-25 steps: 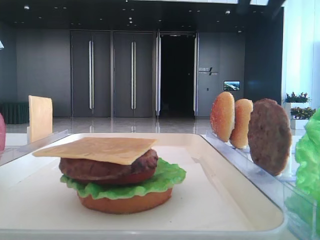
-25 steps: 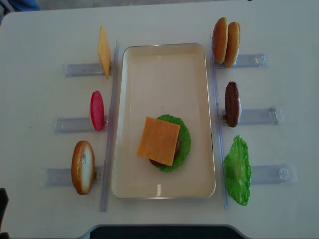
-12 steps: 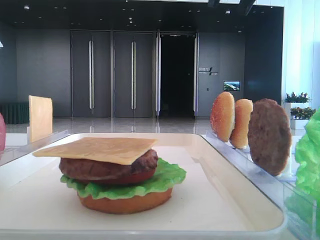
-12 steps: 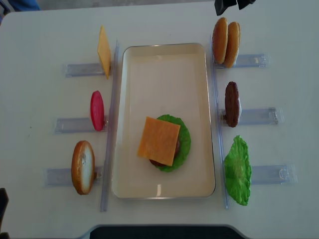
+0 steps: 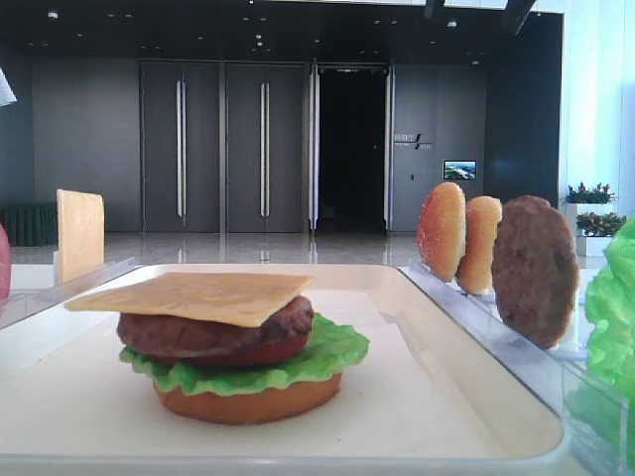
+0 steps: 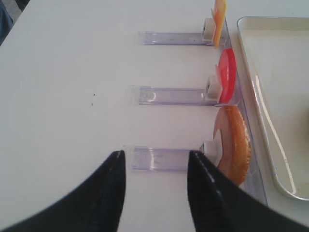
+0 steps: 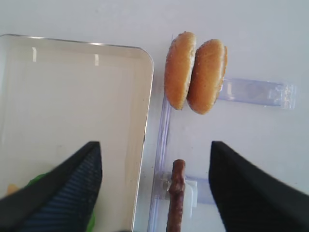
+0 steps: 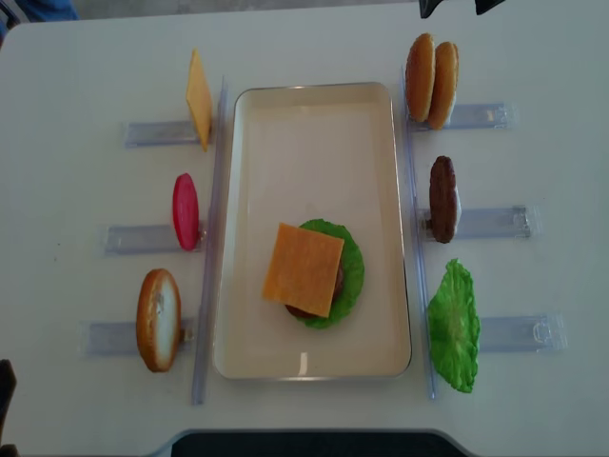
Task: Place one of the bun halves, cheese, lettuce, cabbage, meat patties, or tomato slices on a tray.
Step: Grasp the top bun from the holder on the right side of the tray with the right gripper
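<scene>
A stack stands on the cream tray [image 8: 314,114]: bottom bun [image 5: 248,400], lettuce [image 5: 332,349], a meat patty [image 5: 198,335] and a cheese slice [image 8: 303,269] on top. Two bun halves [image 7: 195,76] stand on edge in a clear rack right of the tray. My right gripper [image 7: 154,145] hangs open above that side, apart from them, with nothing between its fingers. A racked patty [image 7: 176,198] shows on edge below it. My left gripper [image 6: 155,157] is open and empty over the table, left of a racked bun half [image 6: 234,145].
On the left racks stand a tomato slice [image 8: 186,210] and a cheese slice [image 8: 198,98]. A lettuce leaf [image 8: 454,327] stands on the near right rack. Clear rails [image 8: 207,238] run along both long sides of the tray. Bare tray floor lies beyond the stack.
The right gripper's dark tips have come into the top edge of the overhead view, above the two bun halves. Nothing on the table has moved.
</scene>
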{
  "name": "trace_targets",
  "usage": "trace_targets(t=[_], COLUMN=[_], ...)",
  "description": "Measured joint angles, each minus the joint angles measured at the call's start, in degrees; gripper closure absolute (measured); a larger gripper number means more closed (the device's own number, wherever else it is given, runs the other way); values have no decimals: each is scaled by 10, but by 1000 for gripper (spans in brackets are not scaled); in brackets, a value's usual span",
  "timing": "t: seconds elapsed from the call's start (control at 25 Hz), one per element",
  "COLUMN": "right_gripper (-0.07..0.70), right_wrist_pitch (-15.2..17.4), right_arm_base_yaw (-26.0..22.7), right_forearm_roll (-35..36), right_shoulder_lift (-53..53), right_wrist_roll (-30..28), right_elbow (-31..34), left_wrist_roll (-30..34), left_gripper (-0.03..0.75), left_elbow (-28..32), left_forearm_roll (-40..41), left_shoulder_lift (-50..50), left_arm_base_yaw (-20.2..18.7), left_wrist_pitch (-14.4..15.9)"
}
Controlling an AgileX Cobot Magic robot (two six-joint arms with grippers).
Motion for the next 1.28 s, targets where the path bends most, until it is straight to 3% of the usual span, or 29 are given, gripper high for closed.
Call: trace_targets(t=[0.96,1.28], right_gripper=[148,148], right_wrist_pitch=[-64,-87], right_arm_base_yaw=[-38,-44], right_forearm_roll=[7,41], right_shoulder_lift=[86,116], right_wrist_roll=[-14,-28], right_elbow=[0,-1], left_wrist_roll=[0,0], left_gripper=[388,388], left_elbow=[0,0], left_forearm_roll=[0,0], left_shoulder_lift=[0,0], left_arm_base_yaw=[0,0], left_wrist_pitch=[0,0])
